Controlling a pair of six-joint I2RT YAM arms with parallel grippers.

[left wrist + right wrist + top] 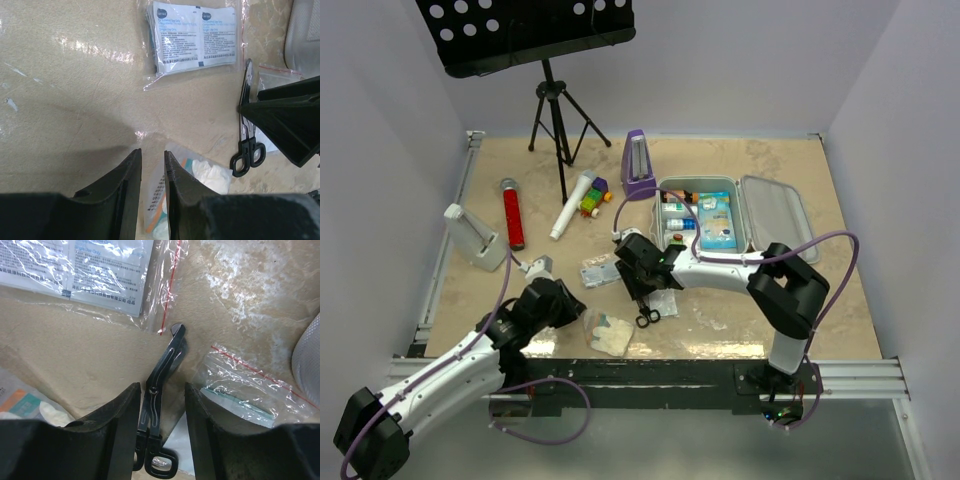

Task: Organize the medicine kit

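Beige marbled tabletop [800, 290] walled in white, seen from above. A white rounded-square hinged medicine kit [775, 210] lies open toward the back right. Packets and bottles fill its left half, and its lid lies flat to the right. Just in front of it, the right gripper [162, 407] hangs over black metal scissors [165, 357] lying flat. Its jaws are parted and straddle the shank near the pivot, gripping nothing yet. The left gripper [152, 175] hovers near, jaws narrowly apart and empty, above a clear plastic bag with white contents [212, 175].

The step appears to be picking up the scissors. To do it well, the right fingers should drop squarely, centre on the shank and close across it. They should avoid the clear zip bag with a red seal strip [250, 390] just beside.

Only the overhead view shows the kit's inside. Only the right wrist view shows the scissors off-centre, closer to one finger. The left wrist and overhead views show both loop handles whole.
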